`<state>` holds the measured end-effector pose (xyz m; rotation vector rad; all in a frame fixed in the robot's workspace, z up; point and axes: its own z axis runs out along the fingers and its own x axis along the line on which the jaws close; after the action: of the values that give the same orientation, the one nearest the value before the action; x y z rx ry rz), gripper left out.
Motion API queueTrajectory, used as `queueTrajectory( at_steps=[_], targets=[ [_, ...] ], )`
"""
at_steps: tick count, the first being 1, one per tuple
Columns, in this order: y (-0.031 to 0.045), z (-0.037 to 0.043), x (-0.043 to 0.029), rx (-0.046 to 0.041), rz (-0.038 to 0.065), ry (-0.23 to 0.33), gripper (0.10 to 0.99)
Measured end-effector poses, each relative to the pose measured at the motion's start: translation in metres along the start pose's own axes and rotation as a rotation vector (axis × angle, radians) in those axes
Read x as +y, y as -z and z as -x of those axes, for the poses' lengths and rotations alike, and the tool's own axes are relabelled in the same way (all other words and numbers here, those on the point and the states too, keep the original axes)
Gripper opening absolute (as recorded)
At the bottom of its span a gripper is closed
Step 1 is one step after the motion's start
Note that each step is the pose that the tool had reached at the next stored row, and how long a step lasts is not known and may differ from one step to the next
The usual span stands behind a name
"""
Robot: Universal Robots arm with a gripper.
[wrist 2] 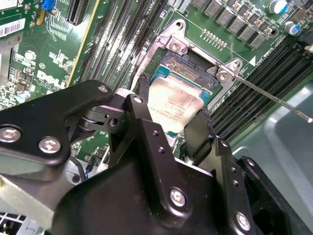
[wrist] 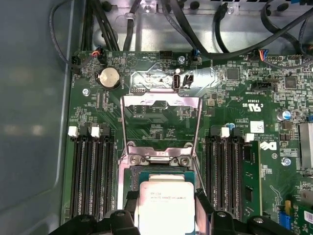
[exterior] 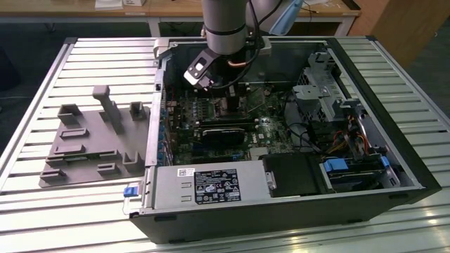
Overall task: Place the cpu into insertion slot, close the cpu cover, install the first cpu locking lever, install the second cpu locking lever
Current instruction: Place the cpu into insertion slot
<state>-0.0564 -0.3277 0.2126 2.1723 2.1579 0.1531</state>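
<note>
The cpu [wrist: 165,208] is a flat square chip with a pale silver top, and it lies in or just over the insertion slot [wrist 2: 182,62] on the green motherboard. My gripper [wrist: 166,201] is shut on the cpu [wrist 2: 172,105], with one black finger [wrist 2: 141,95] on one side and the other finger [wrist 2: 204,128] on the opposite side. The cpu cover [wrist: 161,99], a thin silvery frame with a large window, stands swung open beyond the slot. A thin metal locking lever [wrist 2: 274,98] sticks out to the side, unlatched. In the exterior view my gripper [exterior: 231,105] is down inside the open computer case.
Black memory slots [wrist: 90,171] run along both sides of the socket. Cables [wrist: 220,49] cross the case beyond the board. A grey power supply [exterior: 204,184], a black card [exterior: 225,134] and a drive cage [exterior: 330,89] crowd the case. A grey parts fixture [exterior: 91,142] lies on the slatted table.
</note>
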Motion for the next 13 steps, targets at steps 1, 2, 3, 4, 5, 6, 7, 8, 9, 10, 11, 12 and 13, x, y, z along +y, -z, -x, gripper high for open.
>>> queueTrajectory(
  at_steps=[1, 2, 3, 4, 5, 6, 7, 8, 9, 10, 11, 12, 13],
  targets=[
    [-0.0007, -0.0002, -0.0003, 0.0000, 0.000, 0.000, 0.537],
    [-0.0015, -0.0004, -0.0005, 0.0000, 0.000, 0.000, 0.537],
    [-0.0024, -0.0005, -0.0007, 0.0001, 0.000, 0.000, 0.537],
    [-0.0033, -0.0006, -0.0008, 0.0001, 0.000, 0.000, 0.537],
    [-0.0041, -0.0007, -0.0010, 0.0001, 0.000, 0.000, 0.537],
    [-0.0050, -0.0008, -0.0011, 0.0001, 0.000, 0.000, 0.537],
    [-0.0060, -0.0009, -0.0012, 0.0001, 0.000, 0.000, 0.537],
    [-0.0068, -0.0010, -0.0013, 0.0001, 0.000, 0.000, 0.537],
    [-0.0076, -0.0011, -0.0014, 0.0000, 0.000, 0.000, 0.537],
    [-0.0085, -0.0012, -0.0016, 0.0001, 0.000, 0.000, 0.537],
    [-0.0092, -0.0013, -0.0017, 0.0000, 0.000, 0.000, 0.537],
    [-0.0099, -0.0015, -0.0018, 0.0000, 0.000, 0.000, 0.537],
    [-0.0105, -0.0016, -0.0019, 0.0000, 0.000, 0.000, 0.537]
  ],
)
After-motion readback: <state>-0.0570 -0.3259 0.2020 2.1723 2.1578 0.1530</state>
